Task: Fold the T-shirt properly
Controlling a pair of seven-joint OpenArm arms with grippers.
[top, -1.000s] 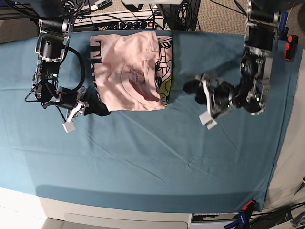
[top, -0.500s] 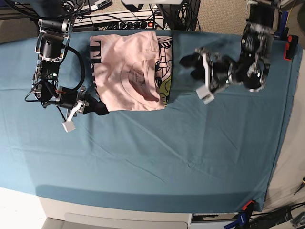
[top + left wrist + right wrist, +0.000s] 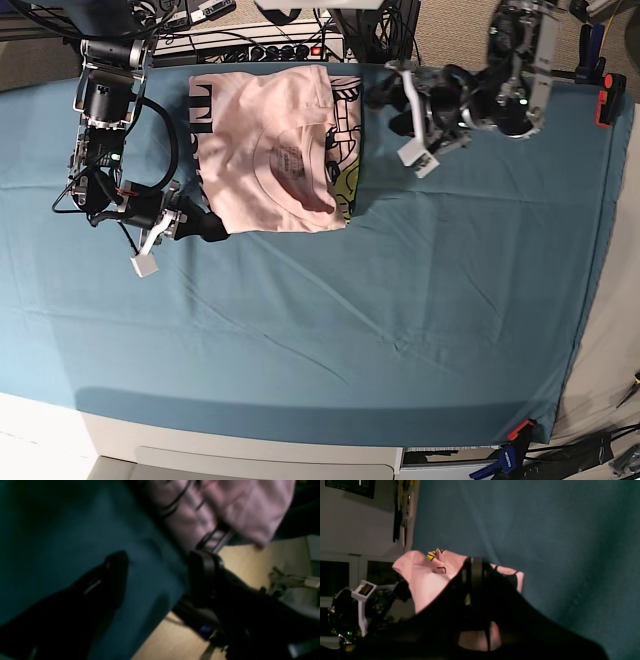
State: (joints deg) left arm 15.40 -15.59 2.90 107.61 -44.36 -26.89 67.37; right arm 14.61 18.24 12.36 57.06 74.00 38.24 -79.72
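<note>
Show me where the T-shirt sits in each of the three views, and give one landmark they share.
Base view: the T-shirt lies folded at the top centre, on the teal cloth.
Left wrist view: blurred pink fabric along the top edge, right of centre.
Right wrist view: pink fabric left of centre, partly behind the shut right gripper.
Shared landmark: the teal cloth.

The base camera looks straight down on the cloth (image 3: 330, 300) from high above, my arms entering from the far edge. My left wrist camera sits low and close, blurred, facing along its fingers (image 3: 110, 570) toward the shirt (image 3: 190, 517). My right wrist camera also sits low, facing the shirt's corner. All three views share the shirt.
</note>
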